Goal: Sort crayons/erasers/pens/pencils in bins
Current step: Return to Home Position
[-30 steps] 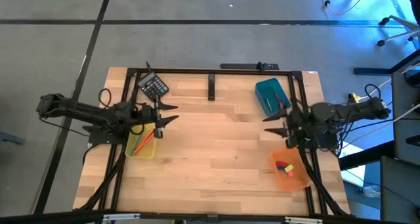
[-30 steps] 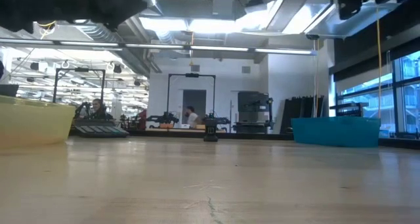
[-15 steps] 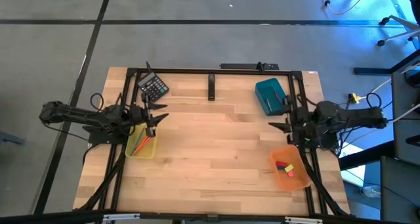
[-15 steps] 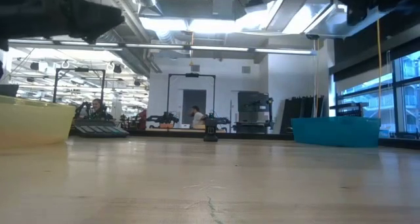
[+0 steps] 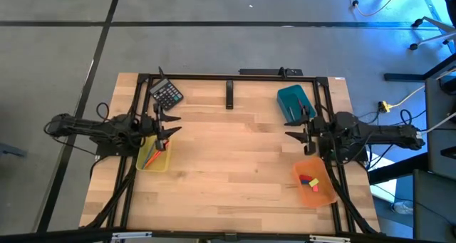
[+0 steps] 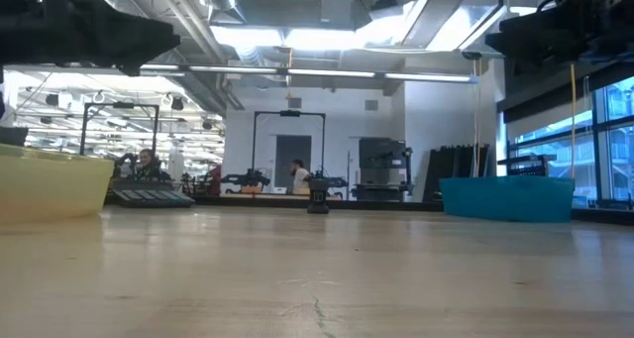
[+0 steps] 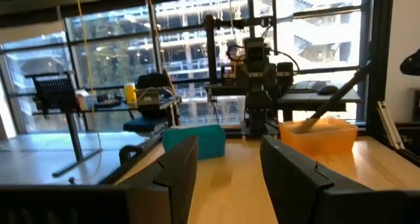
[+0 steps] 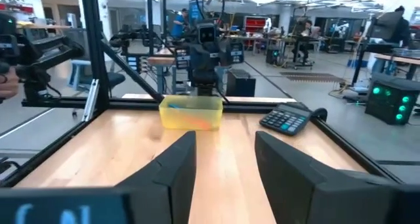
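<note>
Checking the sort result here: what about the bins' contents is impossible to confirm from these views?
- Yellow bin, high view: the left gripper overlaps one end; the sticks inside are too small to identify.
- Teal bin, next to the right gripper: contents too small from above; low view shows only its solid wall.
- Orange bin: erasers too small to count from above.

Left gripper (image 5: pixel 171 123) hangs over far end of left bin (image 5: pixel 151 163), sticks (image 5: pixel 156 154) in bin, just under and behind jaws. Calculator (image 5: pixel 166 94) beside jaws, toward table (image 5: pixel 235 164) far edge. Right gripper (image 5: pixel 292 127) across table, jaws facing left ones. Far bin (image 5: pixel 293 102) and near bin (image 5: pixel 320 192) flank right jaws. Erasers (image 5: pixel 308 181) in near bin.
</note>
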`<state>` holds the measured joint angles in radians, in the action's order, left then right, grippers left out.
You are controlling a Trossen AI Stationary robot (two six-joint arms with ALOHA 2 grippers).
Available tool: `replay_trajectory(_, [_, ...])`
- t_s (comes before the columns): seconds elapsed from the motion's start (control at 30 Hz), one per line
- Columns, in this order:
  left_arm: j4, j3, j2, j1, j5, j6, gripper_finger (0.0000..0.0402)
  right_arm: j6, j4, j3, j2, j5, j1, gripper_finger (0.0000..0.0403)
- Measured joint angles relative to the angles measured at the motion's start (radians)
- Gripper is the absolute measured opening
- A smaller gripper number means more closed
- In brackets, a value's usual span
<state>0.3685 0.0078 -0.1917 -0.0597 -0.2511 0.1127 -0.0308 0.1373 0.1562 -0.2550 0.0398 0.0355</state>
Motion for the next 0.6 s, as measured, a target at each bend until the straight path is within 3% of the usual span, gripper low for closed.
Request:
replay_trajectory(0.17, [-0.112,0.000,0.087,-0.016,0.006,-0.046,0.0158,0.003,-0.042,0.000,0.049,0.077,0.036,0.0129])
replay_trajectory(0.33, [-0.175,0.000,0.192,-0.051,0.034,-0.047,0.0157,0.026,-0.072,0.000,0.109,0.087,0.048,0.0100])
replay_trajectory(0.6, [-0.222,0.001,0.190,-0.060,-0.056,-0.051,0.0138,0.037,-0.036,-0.081,0.160,0.086,0.048,0.0083])
